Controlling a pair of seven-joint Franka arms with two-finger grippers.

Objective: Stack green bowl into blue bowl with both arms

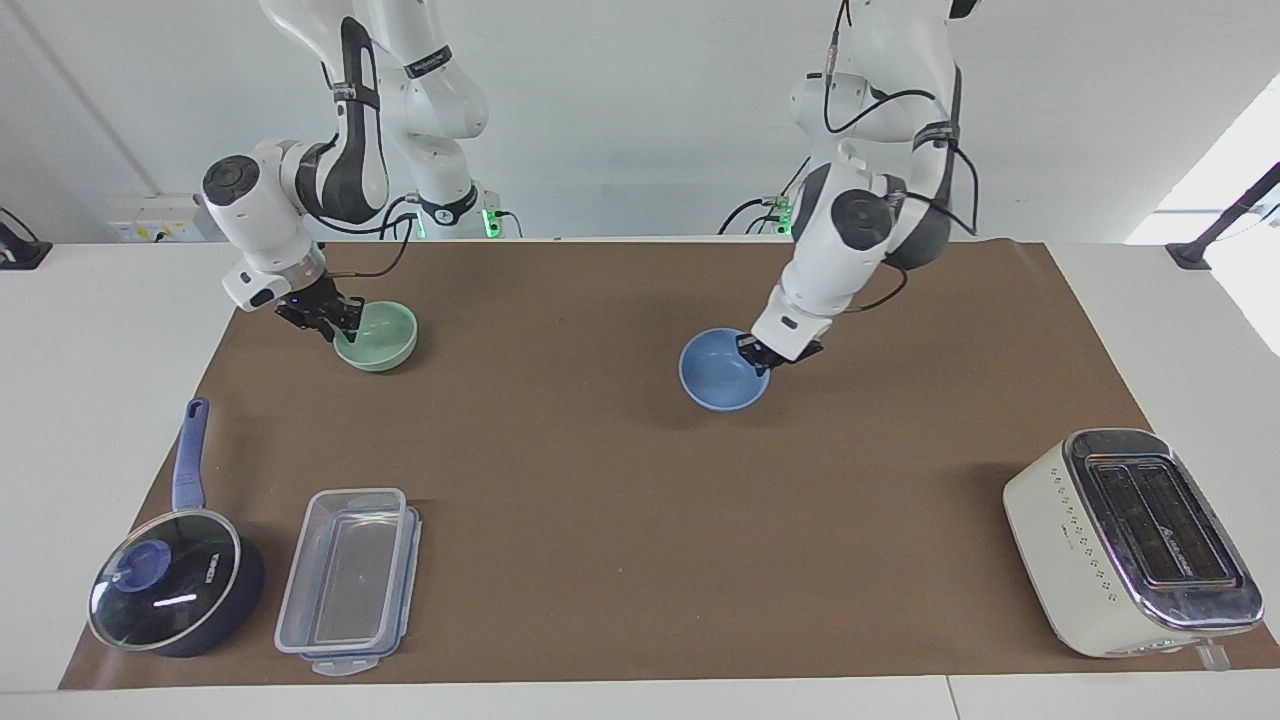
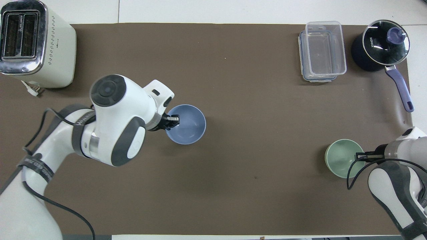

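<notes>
Brown mat (image 1: 600,500) | left gripper (image 1: 752,352) clamps blue bowl (image 1: 722,370) rim | right gripper (image 1: 335,325) clasps green bowl (image 1: 378,335) rim, grip unclear | lift level

The blue bowl (image 1: 723,370) hangs over the table's middle. The green bowl (image 1: 377,336) sits toward the right arm's end, apparently on the mat (image 1: 600,520).

White table under a brown mat, against a plain pale wall.
The table (image 1: 90,330) carries a brown mat (image 1: 620,520); the wall (image 1: 640,110) is bare, with strong light, perhaps a window (image 1: 1235,170), toward the left arm's end.
</notes>
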